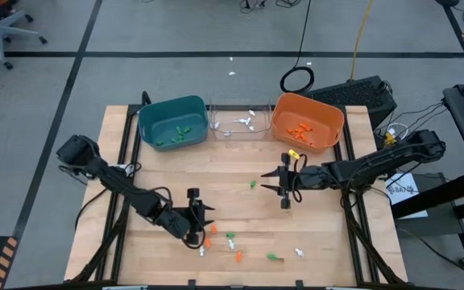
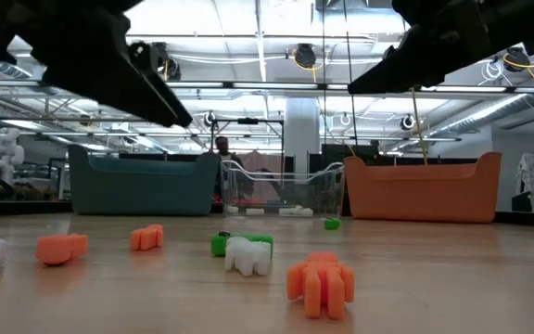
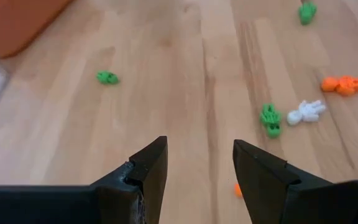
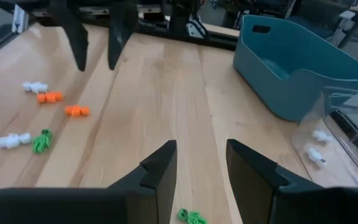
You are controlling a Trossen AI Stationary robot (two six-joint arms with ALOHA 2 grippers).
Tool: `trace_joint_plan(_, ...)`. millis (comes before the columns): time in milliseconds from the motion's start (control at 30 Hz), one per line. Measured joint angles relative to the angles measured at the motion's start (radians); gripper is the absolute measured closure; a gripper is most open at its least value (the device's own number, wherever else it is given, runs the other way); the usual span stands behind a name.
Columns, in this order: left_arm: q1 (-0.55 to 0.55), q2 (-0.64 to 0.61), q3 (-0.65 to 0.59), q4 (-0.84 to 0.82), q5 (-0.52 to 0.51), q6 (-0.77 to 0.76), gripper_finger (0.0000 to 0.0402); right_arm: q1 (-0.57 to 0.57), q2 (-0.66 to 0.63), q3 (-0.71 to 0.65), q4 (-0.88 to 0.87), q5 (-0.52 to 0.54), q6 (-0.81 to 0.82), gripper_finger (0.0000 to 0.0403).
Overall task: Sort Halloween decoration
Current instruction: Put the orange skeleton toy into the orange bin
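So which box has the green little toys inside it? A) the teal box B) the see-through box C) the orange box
A. Looking down from above, the green trinkets lie inside the teal bin; the clear bin holds white ones and the orange bin holds orange ones.

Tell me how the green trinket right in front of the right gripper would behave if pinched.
The green trinket looks like rigid moulded plastic, so probably stiff. It is tiny beside the right gripper, so likely very light and apt to skid on the smooth table. Its lumpy shape should keep it from rolling.
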Motion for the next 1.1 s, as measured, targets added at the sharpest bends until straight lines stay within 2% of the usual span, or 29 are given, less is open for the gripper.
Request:
trace_joint_plan(267,-0.002,0.105,0.0,0.033,0.074,0.017,0.0221,0.0,-0.001,0.0,0.009,0.0,0.003,0.0277)
trace_joint_plan(400,-0.003,0.12,0.0,0.032,0.13,0.106,0.0221,0.0,-0.001,0.0,0.009,0.0,0.002,0.0277)
trace_joint_plan(533,-0.003,0.12,0.008,0.015,0.26,0.235,0.0221,0.0,-0.001,0.0,0.009,0.0,0.0,0.0277)
trace_joint_plan(600,-0.003,0.121,0.043,-0.034,0.284,0.292,0.0221,0.0,-0.001,0.0,0.009,0.0,0.0,0.0277)
trace_joint_plan(833,0.001,0.12,0.193,-0.286,0.285,0.392,0.0227,0.0,-0.001,0.0,0.009,-0.001,-0.004,0.0277)
trace_joint_plan(1100,0.017,0.146,0.211,-0.301,0.289,0.597,0.027,0.0,-0.001,0.0,0.009,-0.001,-0.004,0.0277)
